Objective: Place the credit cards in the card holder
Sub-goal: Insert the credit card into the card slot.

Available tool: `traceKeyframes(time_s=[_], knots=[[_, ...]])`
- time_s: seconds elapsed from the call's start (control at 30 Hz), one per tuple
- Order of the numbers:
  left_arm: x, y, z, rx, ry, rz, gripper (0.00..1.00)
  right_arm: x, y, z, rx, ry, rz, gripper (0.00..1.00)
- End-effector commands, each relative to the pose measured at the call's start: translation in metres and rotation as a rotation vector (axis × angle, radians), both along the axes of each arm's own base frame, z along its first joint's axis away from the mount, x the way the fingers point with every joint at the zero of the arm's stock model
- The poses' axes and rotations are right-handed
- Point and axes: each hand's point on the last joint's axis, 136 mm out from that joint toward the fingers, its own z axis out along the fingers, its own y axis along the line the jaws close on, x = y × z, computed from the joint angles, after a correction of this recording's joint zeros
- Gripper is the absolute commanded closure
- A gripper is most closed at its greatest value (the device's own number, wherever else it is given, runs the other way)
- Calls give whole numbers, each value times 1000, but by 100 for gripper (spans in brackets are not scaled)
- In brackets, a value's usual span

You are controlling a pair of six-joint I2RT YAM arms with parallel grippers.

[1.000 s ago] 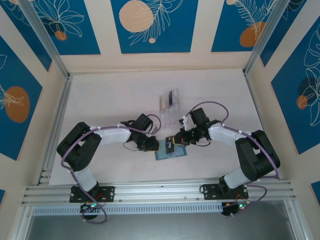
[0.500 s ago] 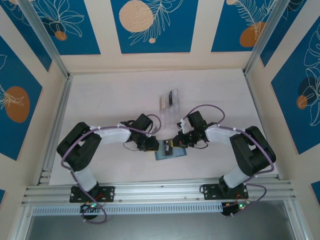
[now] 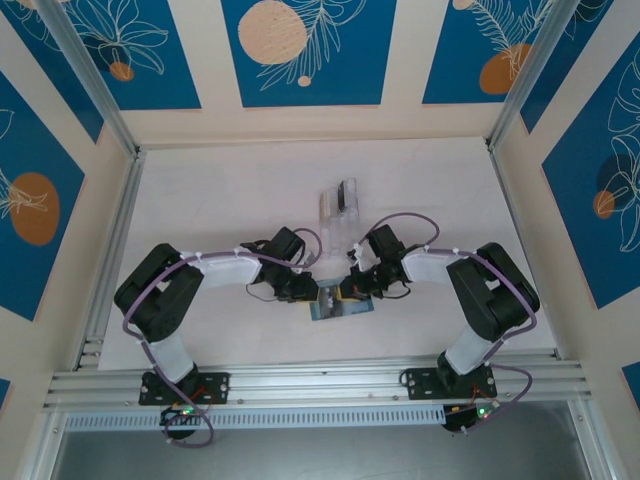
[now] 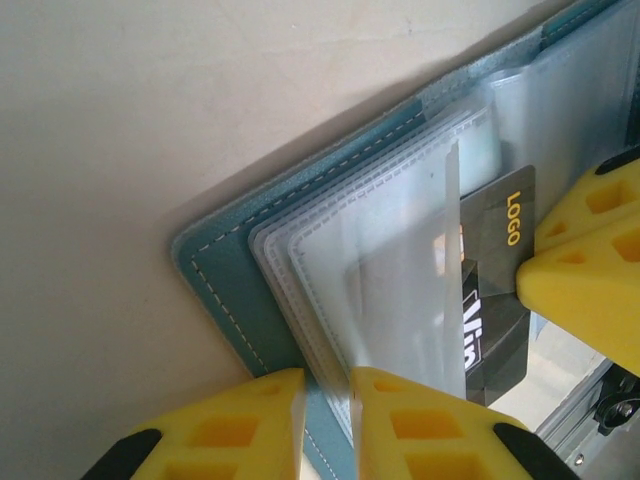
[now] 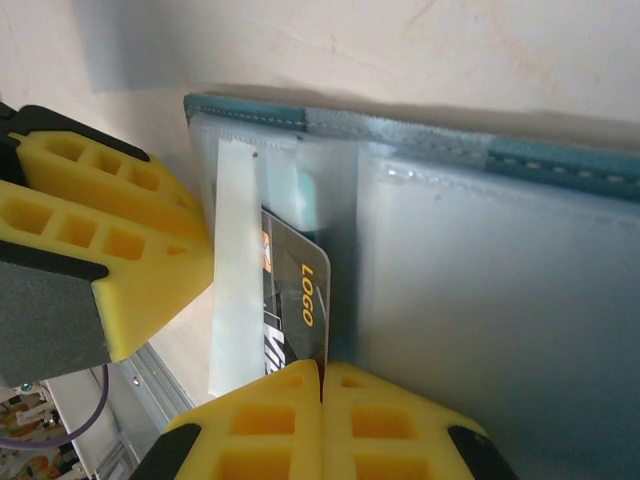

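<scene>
We've got the right gripper [image 5: 322, 375] pinching the credit card [image 5: 296, 295] and the left gripper [image 4: 327, 388] resting part open at the card holder's edge. Let's push it straight ahead, level.

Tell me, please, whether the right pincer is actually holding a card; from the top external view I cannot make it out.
Observer: Yes, the right pincer is shut on a dark card printed LOGO in yellow.
Operator: Is a pocket opened for it?
Observer: The left pincer is part open at the card holder's edge, pinching no leaf; the clear pocket leaves lie together.
Operator: Is the card inside yet?
Observer: It stands partly behind the clear leaves; whether it has entered a pocket, I cannot tell.
</scene>
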Motion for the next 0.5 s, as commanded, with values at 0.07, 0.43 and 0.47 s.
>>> traceKeyframes(time_s=[0.07,0.43,0.47], knots=[[2,6,5,-54,20,34,81,5,3,-1,-21,0,2,100],[10,30,6,-37,8,73,89,15,5,8,-27,-22,8,100],[10,29,4,-38,12,72,89,14,6,8,-27,-19,12,100]])
